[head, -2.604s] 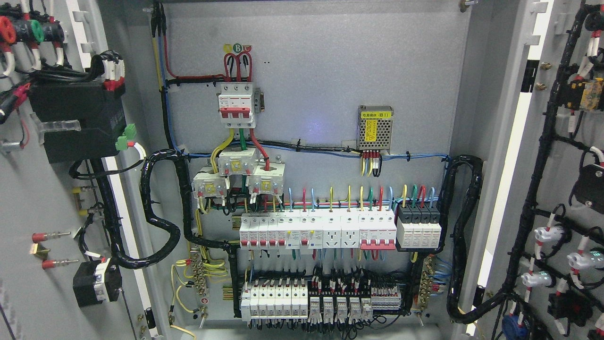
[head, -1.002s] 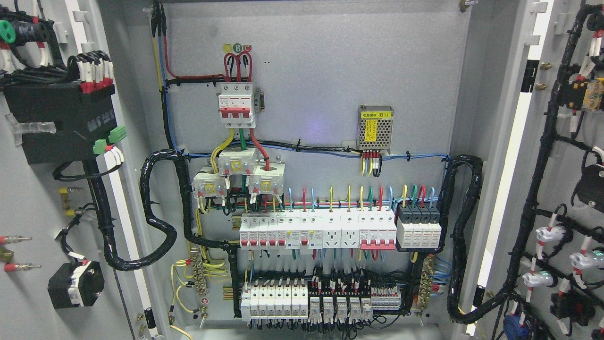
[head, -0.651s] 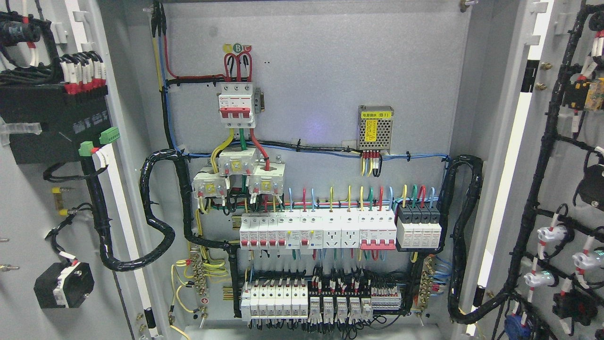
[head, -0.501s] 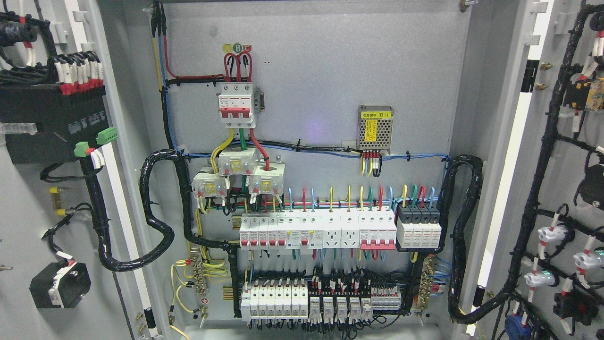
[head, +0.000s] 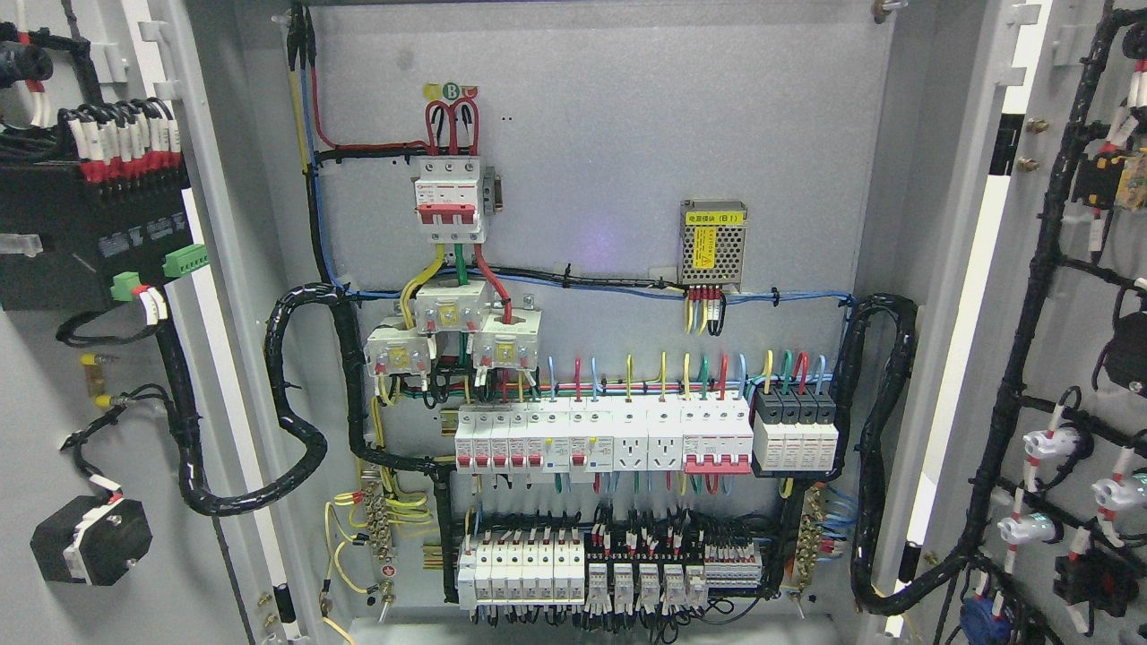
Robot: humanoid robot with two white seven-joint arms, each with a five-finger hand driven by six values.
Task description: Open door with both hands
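A grey electrical cabinet stands wide open in front of me. Its left door is swung out at the picture's left, showing its inner face with a black module and wiring. The right door is swung out at the right, its inside lined with a black cable harness and indicator lamps. Between them the back panel is fully exposed. Neither of my hands nor any arm shows in this view.
On the back panel sit a red and white main breaker, a small meshed power supply, rows of white breakers and lower terminal blocks. Thick black conduit loops hang at the left and right hinges.
The left door has swung further out to the left: its black module, green plugs and lower black box have shifted steadily leftwards. The right door has edged slightly outwards too.
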